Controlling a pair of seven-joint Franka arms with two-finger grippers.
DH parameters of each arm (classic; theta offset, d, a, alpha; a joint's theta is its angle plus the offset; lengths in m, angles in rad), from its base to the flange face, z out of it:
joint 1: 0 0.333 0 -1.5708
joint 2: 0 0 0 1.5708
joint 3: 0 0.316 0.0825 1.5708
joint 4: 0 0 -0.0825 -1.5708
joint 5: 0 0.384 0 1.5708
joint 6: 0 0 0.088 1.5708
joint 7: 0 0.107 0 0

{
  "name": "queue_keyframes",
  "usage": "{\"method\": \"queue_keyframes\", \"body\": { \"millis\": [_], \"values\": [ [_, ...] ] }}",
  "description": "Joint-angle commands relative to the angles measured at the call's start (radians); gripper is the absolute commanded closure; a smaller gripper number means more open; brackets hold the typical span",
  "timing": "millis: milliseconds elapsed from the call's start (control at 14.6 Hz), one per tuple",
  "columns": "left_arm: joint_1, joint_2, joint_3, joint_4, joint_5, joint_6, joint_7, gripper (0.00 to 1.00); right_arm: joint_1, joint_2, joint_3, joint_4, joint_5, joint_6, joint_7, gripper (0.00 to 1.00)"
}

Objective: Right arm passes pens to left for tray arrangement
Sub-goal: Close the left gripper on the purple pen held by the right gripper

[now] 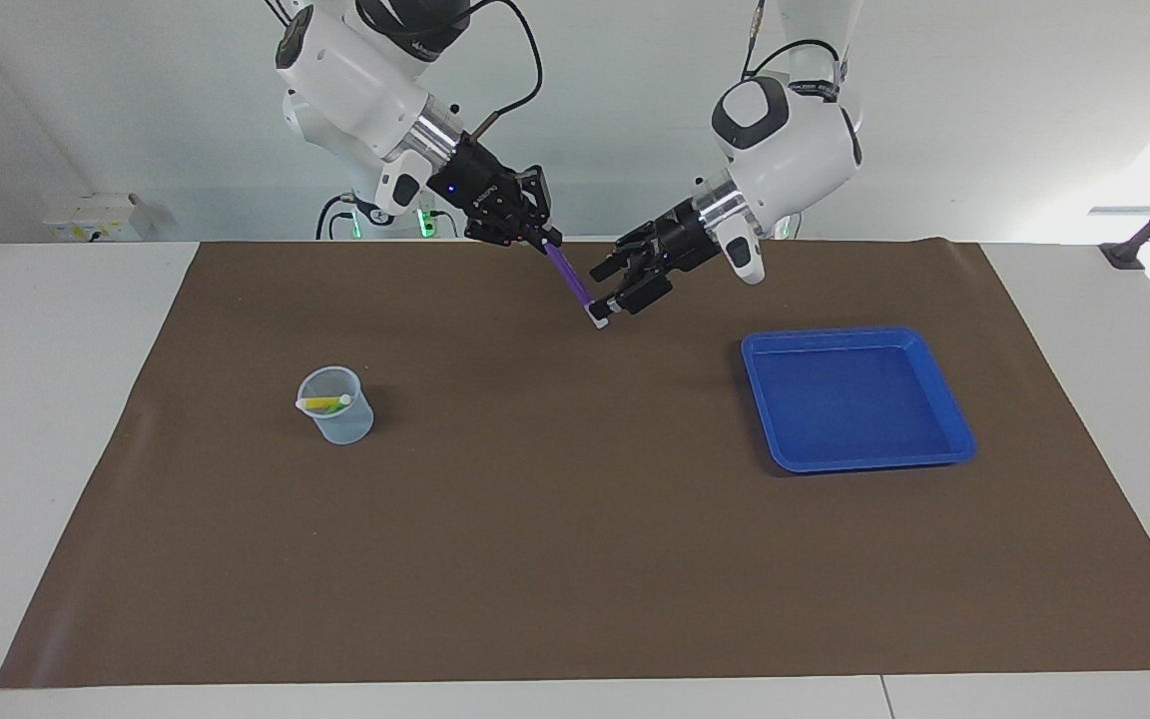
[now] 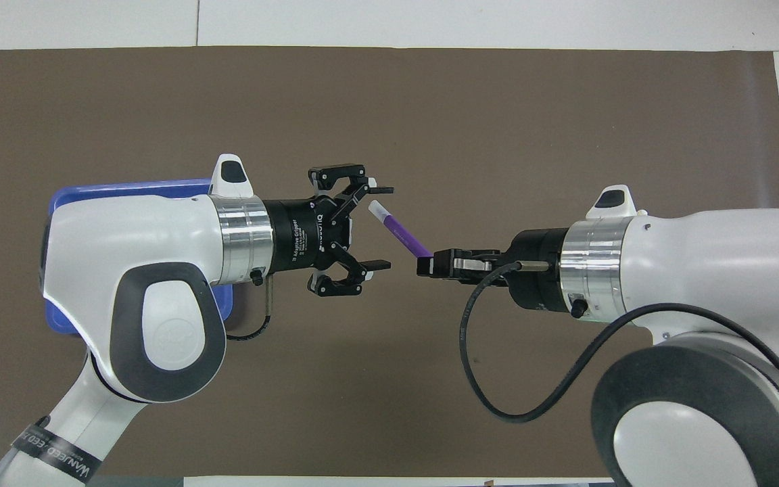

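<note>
Purple pen at the handover point

Right gripper (image 1: 523,232) pinches the purple pen (image 1: 571,277); its whitish tip slants between the spread left gripper (image 1: 617,288).

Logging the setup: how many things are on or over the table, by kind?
Pens: 3, purple in the right tool, yellow and green in the cup
Cup: 1
Tray: 1
Total: 5

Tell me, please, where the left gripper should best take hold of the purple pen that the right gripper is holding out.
Probably the free whitish end of the purple pen. The right gripper clamps the other end, so the pen slants down toward the left gripper, whose open fingers flank that tip; closing across the slim barrel there seems best.
</note>
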Motion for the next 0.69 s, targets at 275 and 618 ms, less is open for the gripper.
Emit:
{"method": "queue_keyframes", "body": {
  "millis": [275, 618],
  "values": [
    [-0.014, -0.009, 0.013, -0.002, -0.026, -0.004, 0.029, 0.13, 0.024, -0.011, 0.007, -0.016, 0.016, 0.011, 0.015, 1.0],
    [0.027, -0.025, 0.019, -0.001, -0.019, -0.123, 0.055, 0.25, 0.024, -0.011, 0.007, -0.016, 0.011, 0.011, 0.015, 1.0]
  ]
}}
